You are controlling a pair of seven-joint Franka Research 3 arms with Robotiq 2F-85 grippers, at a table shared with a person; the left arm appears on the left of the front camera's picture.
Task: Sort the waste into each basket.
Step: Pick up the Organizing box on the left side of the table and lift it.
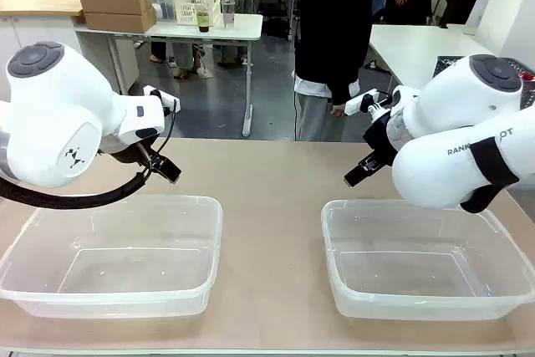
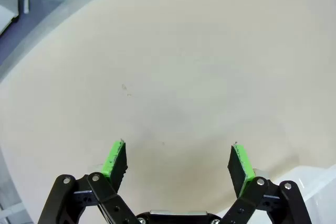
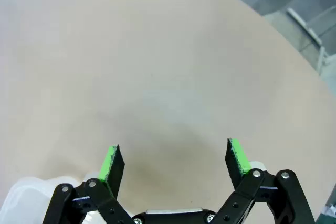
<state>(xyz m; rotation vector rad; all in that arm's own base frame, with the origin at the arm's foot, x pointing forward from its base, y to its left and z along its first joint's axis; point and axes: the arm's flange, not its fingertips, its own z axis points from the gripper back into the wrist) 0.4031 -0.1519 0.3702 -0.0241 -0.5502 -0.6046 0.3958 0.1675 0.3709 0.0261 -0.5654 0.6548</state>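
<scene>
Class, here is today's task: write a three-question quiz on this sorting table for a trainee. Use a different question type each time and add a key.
1. True or false: the left tub holds a can.
2. Multiple choice: the right gripper is A) shut on a bottle, B) open with nothing between its fingers, C) fully shut.
3. Fill in: the person stands at the ___ side of the table, seen from the robot.
Key: 1 false; 2 B; 3 far.

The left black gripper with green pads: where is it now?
Front view, left side: the left gripper hangs above the table, beyond the left clear plastic tub.
</scene>
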